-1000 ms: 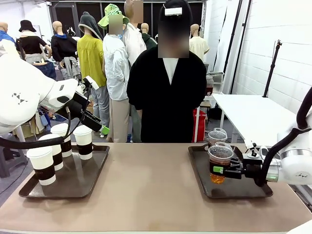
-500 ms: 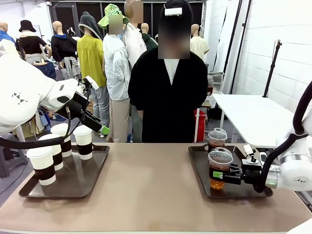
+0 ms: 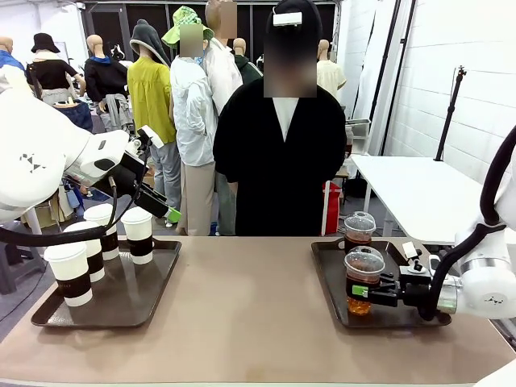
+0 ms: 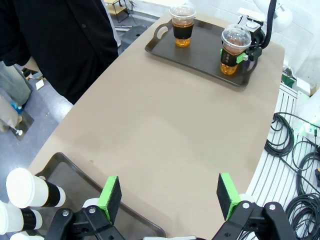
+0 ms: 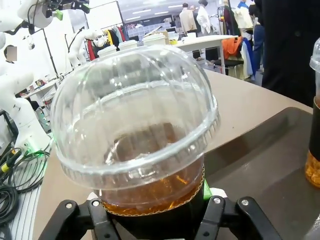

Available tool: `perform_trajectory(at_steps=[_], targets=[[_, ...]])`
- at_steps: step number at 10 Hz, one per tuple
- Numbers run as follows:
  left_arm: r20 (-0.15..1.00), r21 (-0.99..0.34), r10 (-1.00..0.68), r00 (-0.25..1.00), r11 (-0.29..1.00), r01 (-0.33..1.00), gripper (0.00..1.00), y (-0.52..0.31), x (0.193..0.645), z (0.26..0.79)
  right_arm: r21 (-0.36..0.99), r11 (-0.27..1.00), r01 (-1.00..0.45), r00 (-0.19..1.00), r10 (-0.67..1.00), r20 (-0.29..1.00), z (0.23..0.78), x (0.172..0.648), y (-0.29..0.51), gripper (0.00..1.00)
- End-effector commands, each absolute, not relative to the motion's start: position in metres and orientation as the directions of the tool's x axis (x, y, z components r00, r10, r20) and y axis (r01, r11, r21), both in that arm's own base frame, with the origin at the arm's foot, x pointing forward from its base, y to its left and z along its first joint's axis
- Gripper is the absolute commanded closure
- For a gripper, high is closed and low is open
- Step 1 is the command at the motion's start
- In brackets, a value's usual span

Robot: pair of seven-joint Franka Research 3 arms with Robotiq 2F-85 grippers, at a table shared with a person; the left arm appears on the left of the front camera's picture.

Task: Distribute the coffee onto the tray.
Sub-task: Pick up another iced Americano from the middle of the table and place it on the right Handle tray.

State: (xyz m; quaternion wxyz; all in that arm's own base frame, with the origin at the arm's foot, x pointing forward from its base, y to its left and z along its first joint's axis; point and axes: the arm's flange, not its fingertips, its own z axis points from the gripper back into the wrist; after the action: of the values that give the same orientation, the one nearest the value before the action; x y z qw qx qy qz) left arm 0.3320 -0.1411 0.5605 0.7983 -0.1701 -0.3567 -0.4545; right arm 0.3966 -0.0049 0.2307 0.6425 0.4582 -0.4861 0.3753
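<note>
Right gripper (image 3: 360,288) is clamped on a clear dome-lidded cup (image 3: 364,278) of brown drink, at the near part of the right tray (image 3: 332,294), lower right of the front view. The second dome-lidded cup (image 3: 359,230) stands behind it. Four sleeved paper cups (image 3: 137,235) occupy the left tray (image 3: 129,302). Left gripper (image 4: 170,195): fingers apart, holding nothing.

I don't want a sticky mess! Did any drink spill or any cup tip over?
No, nothing stands out. Both clear cups are upright on the right tray, the right gripper holding one. The paper cups stand on the left tray.
</note>
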Motion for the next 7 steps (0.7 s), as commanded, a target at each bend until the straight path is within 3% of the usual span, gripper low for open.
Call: perform_trajectory(at_steps=[1,2,7], targets=[[0.727,0.044,-0.600,0.334,0.527,0.849,0.00,-0.1397,0.3324,0.5595,0.224,0.315,-0.922,0.246,0.029,0.969,0.2308,0.4017,-0.0037,0.20],[0.727,0.044,-0.600,0.334,0.527,0.849,0.00,-0.1397,0.3324,0.5595,0.232,0.324,-0.917,0.257,0.035,0.966,0.2313,0.4009,-0.0053,0.00],[0.727,0.044,-0.600,0.334,0.527,0.849,0.00,-0.1397,0.3324,0.5595,0.231,0.347,-0.909,0.266,0.056,0.962,0.2405,0.3952,-0.0085,0.00]])
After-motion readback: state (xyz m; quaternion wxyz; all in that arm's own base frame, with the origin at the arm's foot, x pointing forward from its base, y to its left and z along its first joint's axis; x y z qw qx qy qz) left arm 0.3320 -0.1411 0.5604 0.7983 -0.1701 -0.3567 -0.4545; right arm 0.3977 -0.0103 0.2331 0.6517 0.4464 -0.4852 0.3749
